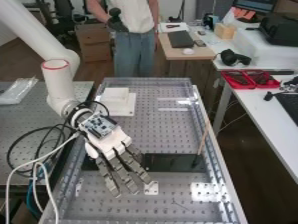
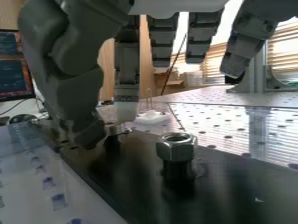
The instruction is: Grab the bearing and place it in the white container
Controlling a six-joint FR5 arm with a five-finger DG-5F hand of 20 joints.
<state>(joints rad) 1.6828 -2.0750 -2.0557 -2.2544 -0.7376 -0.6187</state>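
- Hand [image 1: 110,140]: in the high view it reaches out from the white arm [image 1: 60,82], back upward, above the dark plate [image 1: 178,162] that lies across the perforated bench [image 1: 166,212].
- Opening: largely open. The fingers [image 1: 126,172] run nearly straight and slightly fanned, their tips pointing down towards the bench's near end.
- Wrist view: the hand [image 2: 70,65] shows its thumb [image 2: 80,95] bent, tip lowered. One finger extends down opposite it; the other fingers hang well clear of the plate.
- Item held: no firm grasp observed. Whether thumb or finger makes contact with the metal ring between their tips cannot be determined.
- Bearing [image 2: 118,129]: taken to be that small bright metal ring, partly hidden by the thumb and the lowered finger. It sits low over the dark plate, at a short dark post [image 2: 112,146].
- Hex nut [image 2: 176,145]: upright on a dark threaded post on the same plate, apart from thumb and fingers.
- White container [image 1: 117,95]: near the bench's far end, on a flat white sheet [image 1: 125,111], well apart from the fingertips. Its contents cannot be made out.
- Thin brown rod [image 1: 203,137]: leaning, lower end at the plate's end farther from the arm.
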